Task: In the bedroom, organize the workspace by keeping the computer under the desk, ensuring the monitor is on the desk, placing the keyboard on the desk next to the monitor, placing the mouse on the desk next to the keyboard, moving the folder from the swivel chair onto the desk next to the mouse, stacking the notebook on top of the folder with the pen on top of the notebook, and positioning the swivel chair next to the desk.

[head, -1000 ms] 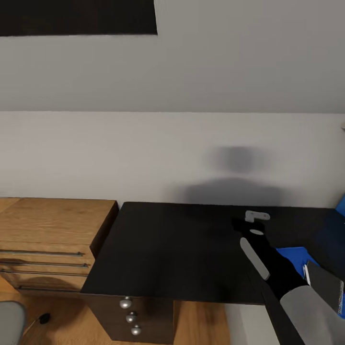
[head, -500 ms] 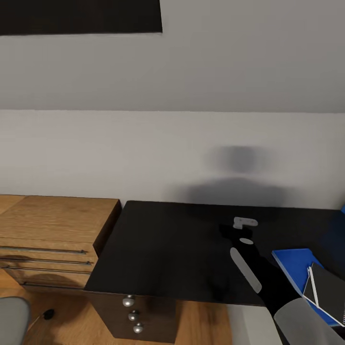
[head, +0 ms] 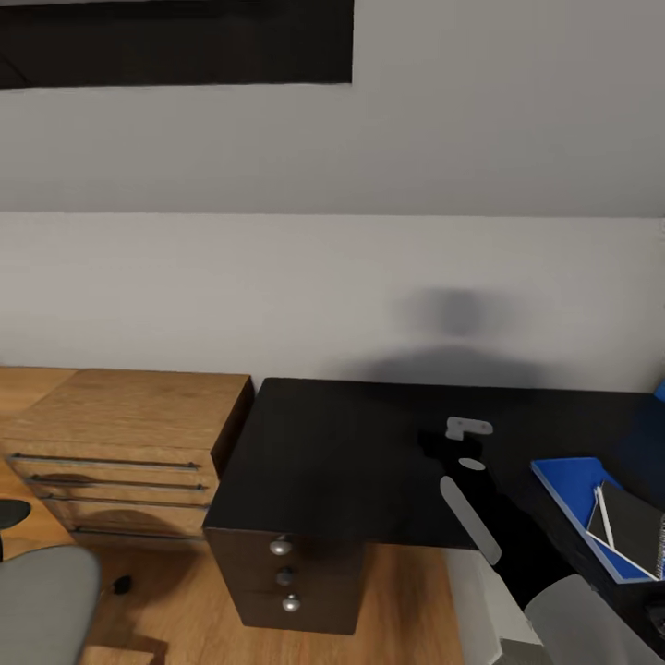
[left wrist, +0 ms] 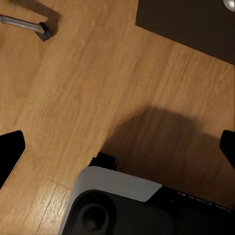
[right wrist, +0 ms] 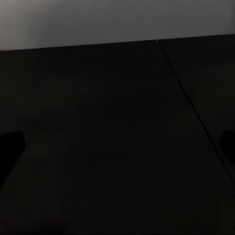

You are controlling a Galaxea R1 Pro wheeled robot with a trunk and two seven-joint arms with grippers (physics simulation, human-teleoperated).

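The desk [head: 351, 462] has a matt black top and runs to the right along the grey wall. Near its right end lies the blue folder [head: 571, 489], with the dark notebook [head: 639, 525] on it and the thin white pen [head: 602, 506] across the notebook's edge. My right gripper [head: 465, 431] hovers over the bare desk top [right wrist: 117, 122] left of the folder, its fingertips [right wrist: 10, 149] wide apart and empty. My left gripper [left wrist: 117, 147] hangs open over the wood floor. The grey swivel chair [head: 42, 591] shows at the lower left. The computer shows in part under the desk; the monitor and keyboard are out of view.
A black drawer unit with silver knobs [head: 286, 574] stands under the desk's left end. A low light-wood chest of drawers [head: 120, 443] sits beside it against the wall. A chair leg with a castor [left wrist: 34, 27] is near the left gripper. A dark skylight [head: 175, 42] is overhead.
The whole picture has shifted right as the camera moved, bringing the chair and drawer unit further into view. My right arm stays over the desk; the notebook now looks farther from me.
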